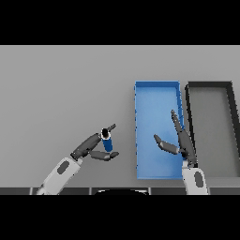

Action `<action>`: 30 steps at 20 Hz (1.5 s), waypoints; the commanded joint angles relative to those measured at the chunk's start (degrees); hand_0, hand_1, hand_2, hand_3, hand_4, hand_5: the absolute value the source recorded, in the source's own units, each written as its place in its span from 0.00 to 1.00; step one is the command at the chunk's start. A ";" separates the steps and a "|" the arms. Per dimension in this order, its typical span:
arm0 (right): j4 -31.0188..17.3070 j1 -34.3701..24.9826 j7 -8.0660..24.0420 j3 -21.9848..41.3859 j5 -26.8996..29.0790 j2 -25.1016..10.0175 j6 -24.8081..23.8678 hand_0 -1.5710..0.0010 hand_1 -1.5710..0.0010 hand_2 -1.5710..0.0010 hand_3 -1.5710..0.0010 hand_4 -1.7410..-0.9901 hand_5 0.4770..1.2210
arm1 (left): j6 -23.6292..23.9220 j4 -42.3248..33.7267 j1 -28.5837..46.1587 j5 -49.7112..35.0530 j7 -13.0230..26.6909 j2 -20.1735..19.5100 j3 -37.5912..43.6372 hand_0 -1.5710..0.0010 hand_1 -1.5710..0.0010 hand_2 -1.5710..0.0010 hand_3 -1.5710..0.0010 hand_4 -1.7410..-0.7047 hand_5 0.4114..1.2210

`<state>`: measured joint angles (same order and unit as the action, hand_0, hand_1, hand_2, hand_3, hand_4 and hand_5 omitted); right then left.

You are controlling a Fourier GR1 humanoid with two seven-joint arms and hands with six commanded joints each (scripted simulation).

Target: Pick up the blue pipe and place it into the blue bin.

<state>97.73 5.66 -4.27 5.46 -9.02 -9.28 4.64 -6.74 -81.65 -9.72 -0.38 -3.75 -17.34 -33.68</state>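
Your left hand [93,146] is open round the blue pipe [107,141], not holding it yet. The fingers and thumb are spread on either side of it, not yet closed, and the pipe stands nearly upright between them. It sits left of the blue bin [157,91], near it but not over it yet. You cannot tell from here if the pipe is lifted off the grey bench [61,93] or just touching it.

Your right hand [180,143] is over the right side of the blue bin. Its fingers are straight and spread, and it holds nothing. A black bin [208,85] sits just to the right of the blue one.

So the picking-up step is not done yet. The steps left are the grasp, the lift, the carry and the drop.

For the next move, you should close the left hand on the pipe, then lift it high enough to pass the bin's left wall. Then bring it right, until it hangs over the blue floor of the bin. Only then open the hand. Mind your right hand, too: it hangs over the bin and may get in the way, so you may want to pull it back first.
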 commanded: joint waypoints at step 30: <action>-1.13 -0.24 0.30 -0.52 -1.67 -1.55 -0.27 1.00 1.00 1.00 1.00 0.82 0.12 | -0.06 -8.55 -3.59 -2.95 -2.34 11.24 0.00 0.01 0.00 0.00 0.00 0.26 1.00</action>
<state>96.60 5.40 -3.83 4.92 -10.69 -10.86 4.34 -6.87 -90.21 -13.33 -3.26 -6.13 -6.05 -33.70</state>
